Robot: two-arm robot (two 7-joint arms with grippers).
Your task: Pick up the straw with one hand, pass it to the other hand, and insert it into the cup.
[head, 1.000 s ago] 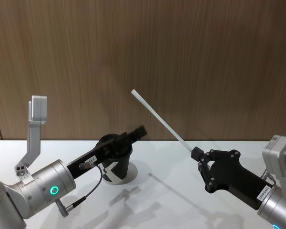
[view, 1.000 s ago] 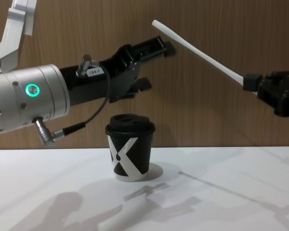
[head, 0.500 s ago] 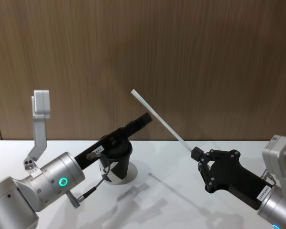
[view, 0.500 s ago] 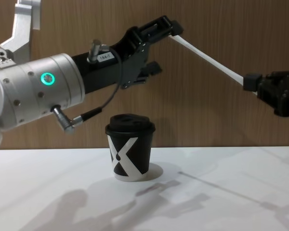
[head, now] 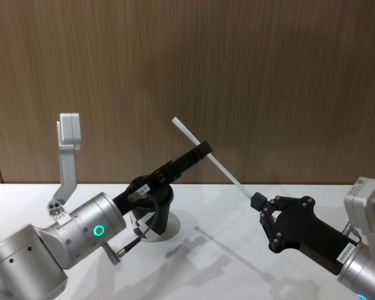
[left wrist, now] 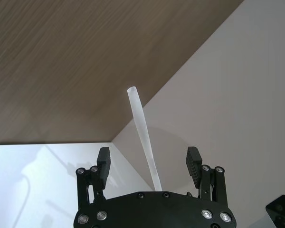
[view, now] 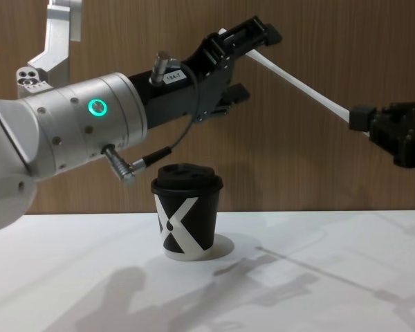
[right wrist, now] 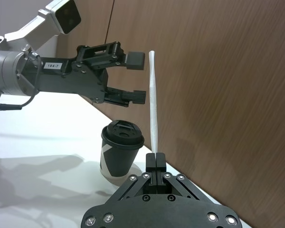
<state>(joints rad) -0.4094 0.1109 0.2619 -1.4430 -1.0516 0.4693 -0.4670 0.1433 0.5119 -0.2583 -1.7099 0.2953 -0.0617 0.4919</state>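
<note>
The left gripper [view: 254, 61] has risen from just above the cup [view: 187, 223] and extended forward to the straw [view: 304, 86]. Its spread fingers now stand on either side of the straw, near its upper end.

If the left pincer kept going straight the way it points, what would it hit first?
Likely the straw, which sits inside the open left pincer; beyond it, the wooden wall.
</note>
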